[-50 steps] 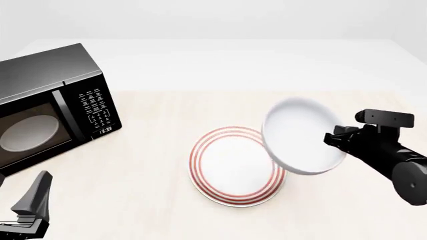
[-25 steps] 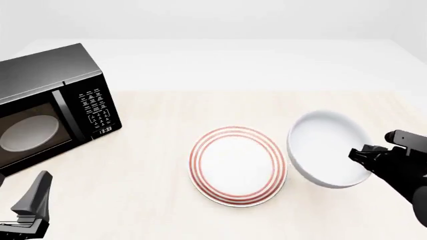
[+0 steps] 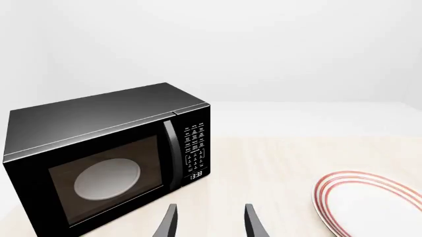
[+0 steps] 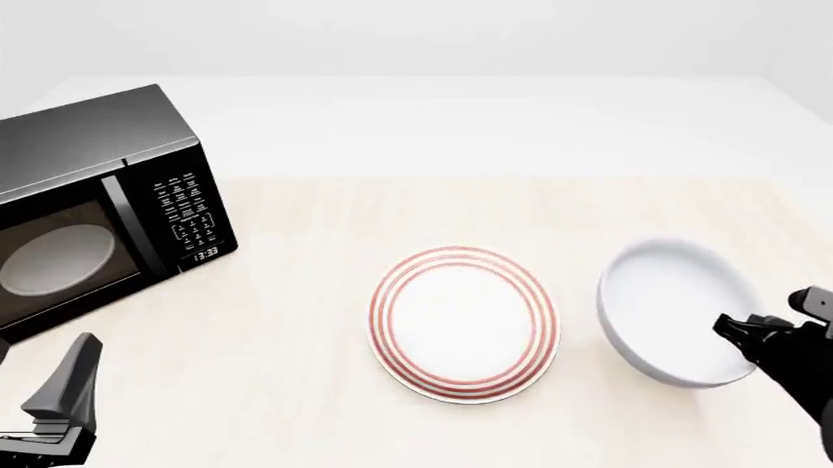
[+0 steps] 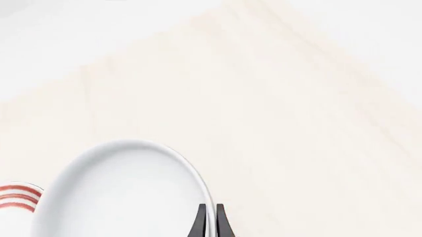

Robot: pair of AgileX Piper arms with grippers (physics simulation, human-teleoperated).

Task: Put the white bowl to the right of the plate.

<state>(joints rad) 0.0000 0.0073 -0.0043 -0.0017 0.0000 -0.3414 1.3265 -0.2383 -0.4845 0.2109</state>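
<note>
The white bowl [image 4: 673, 307] sits to the right of the plate [image 4: 462, 322], a flat white plate with red rings, with a small gap between them. My right gripper [image 4: 736, 329] is shut on the bowl's right rim; in the right wrist view its fingers [image 5: 209, 222] pinch the rim of the bowl [image 5: 118, 192], with a bit of the plate [image 5: 17, 196] beside it. I cannot tell whether the bowl rests on the table. My left gripper [image 3: 209, 222] is open and empty near the table's front left corner, and the plate [image 3: 372, 205] shows in its view.
A black microwave [image 4: 92, 210] stands at the left of the table and fills much of the left wrist view [image 3: 108, 158]. The left arm [image 4: 59, 405] rests at the front left. The light wooden table [image 4: 430, 210] stretches behind the plate.
My right gripper has carried the bowl from above the plate's right edge down and to the right, so it now stands beside the plate. The left arm has not moved.
</note>
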